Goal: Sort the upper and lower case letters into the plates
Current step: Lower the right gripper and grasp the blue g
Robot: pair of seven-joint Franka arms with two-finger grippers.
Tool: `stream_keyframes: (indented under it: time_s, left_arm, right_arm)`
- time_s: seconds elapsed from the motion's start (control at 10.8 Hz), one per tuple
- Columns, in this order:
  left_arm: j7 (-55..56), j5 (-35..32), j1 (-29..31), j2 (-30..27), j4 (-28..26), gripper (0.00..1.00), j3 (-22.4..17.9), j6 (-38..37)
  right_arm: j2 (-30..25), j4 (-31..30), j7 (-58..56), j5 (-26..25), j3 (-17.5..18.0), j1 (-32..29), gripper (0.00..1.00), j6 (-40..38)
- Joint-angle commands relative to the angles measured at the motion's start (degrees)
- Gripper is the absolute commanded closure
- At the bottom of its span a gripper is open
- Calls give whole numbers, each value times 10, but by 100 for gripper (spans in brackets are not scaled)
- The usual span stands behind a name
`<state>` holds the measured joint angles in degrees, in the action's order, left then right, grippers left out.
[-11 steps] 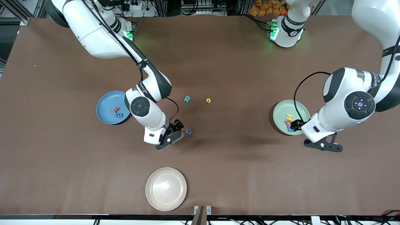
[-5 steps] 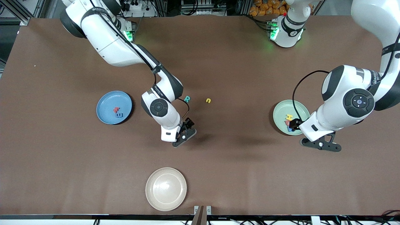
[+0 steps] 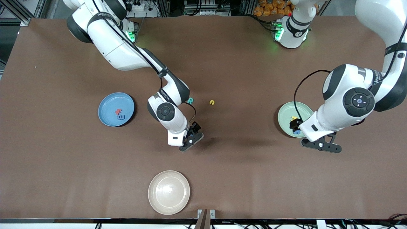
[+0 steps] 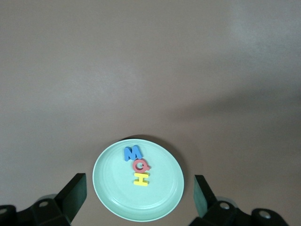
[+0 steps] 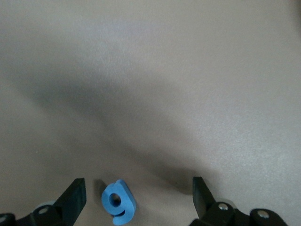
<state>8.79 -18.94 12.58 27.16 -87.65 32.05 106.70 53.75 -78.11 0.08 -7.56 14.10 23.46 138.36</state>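
My right gripper (image 5: 137,188) hangs open low over mid-table, and a blue letter g (image 5: 117,201) lies flat on the table between its fingers, closer to one of them. In the front view that hand (image 3: 182,135) hides the g. A teal R (image 3: 190,101) and a yellow n (image 3: 212,102) lie loose farther from the camera. The light blue plate (image 3: 108,101) holds a red letter (image 3: 118,111) and a blue E (image 3: 121,117). My left gripper (image 4: 138,188) is open above the mint green plate (image 4: 108,197), which holds a blue M (image 4: 132,153), a red-pink Q (image 4: 140,165) and a yellow H (image 4: 140,179).
A cream-white plate (image 3: 169,192) stands bare near the table's front edge. Bare brown tabletop lies between the two coloured plates apart from the loose letters.
My right arm has swung from beside the blue plate toward mid-table and now covers the blue g in the front view. My left arm has drifted slightly farther over the mint plate.
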Motion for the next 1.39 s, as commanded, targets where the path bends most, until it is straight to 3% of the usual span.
stream_keyframes:
  time_s: [0.0, 0.46, 0.83, 1.02, 1.3]
  left_arm:
    - [9, -9, -9, -3, -5, 0, 2, -7]
    - [-2, -12, -11, 7, -3, 0, 3, -7]
    - [40, -7, -74, 11, -2, 0, 3, -6]
    - [60, -6, -105, 14, -2, 0, 2, -6]
    - [66, -7, -106, 13, 0, 0, 2, -6]
  right_arm:
    - [14, 23, 4, -11, 7, 4, 0, -23]
    - [14, 23, 4, -23, 16, 6, 1, -48]
    - [14, 23, 4, -25, 17, 6, 6, -59]
    - [14, 23, 4, -25, 17, 6, 14, -60]
    - [14, 24, 4, -24, 18, 4, 23, -70]
